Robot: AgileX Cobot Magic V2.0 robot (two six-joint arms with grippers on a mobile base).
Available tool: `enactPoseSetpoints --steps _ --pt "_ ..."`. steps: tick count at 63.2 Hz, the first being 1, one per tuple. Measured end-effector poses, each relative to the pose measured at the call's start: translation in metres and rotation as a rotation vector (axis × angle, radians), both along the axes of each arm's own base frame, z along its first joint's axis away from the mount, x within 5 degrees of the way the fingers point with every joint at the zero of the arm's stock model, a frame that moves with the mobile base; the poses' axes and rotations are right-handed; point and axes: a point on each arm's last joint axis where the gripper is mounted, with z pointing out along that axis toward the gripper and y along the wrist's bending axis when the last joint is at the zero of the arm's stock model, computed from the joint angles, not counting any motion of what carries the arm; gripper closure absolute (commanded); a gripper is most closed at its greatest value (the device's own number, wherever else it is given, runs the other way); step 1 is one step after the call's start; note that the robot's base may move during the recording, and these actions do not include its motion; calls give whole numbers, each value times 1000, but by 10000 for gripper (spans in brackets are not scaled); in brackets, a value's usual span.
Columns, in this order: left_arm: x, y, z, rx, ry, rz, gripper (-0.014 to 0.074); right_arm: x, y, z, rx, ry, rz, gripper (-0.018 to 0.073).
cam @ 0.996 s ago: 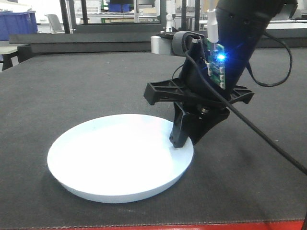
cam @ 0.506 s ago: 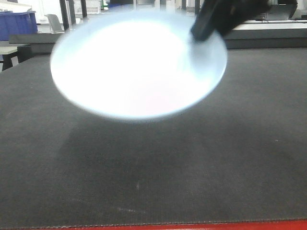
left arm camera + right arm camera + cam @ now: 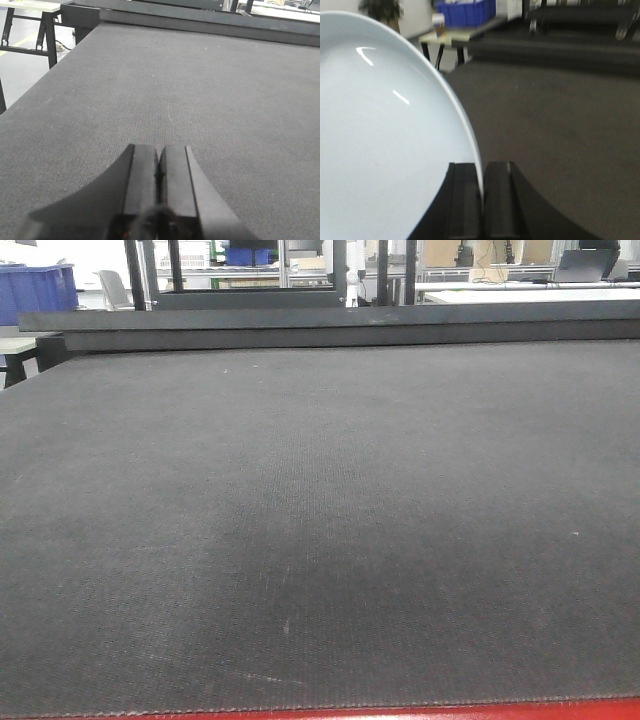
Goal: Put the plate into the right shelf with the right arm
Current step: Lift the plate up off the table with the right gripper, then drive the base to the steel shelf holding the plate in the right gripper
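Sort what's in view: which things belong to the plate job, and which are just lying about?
Belongs to the job:
- plate, held on edge
- right hand, shut on the plate's rim
(The shelf cannot be made out in these views.)

Just there:
- left hand, shut and empty, over the mat
- grey mat
- blue bin and potted plant in the background

Dark grey woven mat (image 3: 320,520) covering red-edged table (image 3: 520,712), faintly scuffed.

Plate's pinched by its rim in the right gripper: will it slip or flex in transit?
The plate looks glossy, so it may slip or pivot. The right gripper clamps only a thin edge, most of the plate overhanging, so it could swing. Its curve looks undistorted, so probably stiff.
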Motion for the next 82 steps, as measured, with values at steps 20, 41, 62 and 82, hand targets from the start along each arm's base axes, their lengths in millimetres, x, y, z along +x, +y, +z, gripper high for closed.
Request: enactPoseSetpoints --steps 20,41,62,82 --pt "0 0 0 0 0 0 643 -22 -17 -21 95 -157 -37 502" --pt "0 0 0 0 0 0 643 -19 -17 -26 118 -198 -55 502" --pt "0 0 0 0 0 0 643 -19 -17 -26 120 -201 -56 502" --pt "0 0 0 0 0 0 643 -19 -17 -26 120 -201 -56 502"
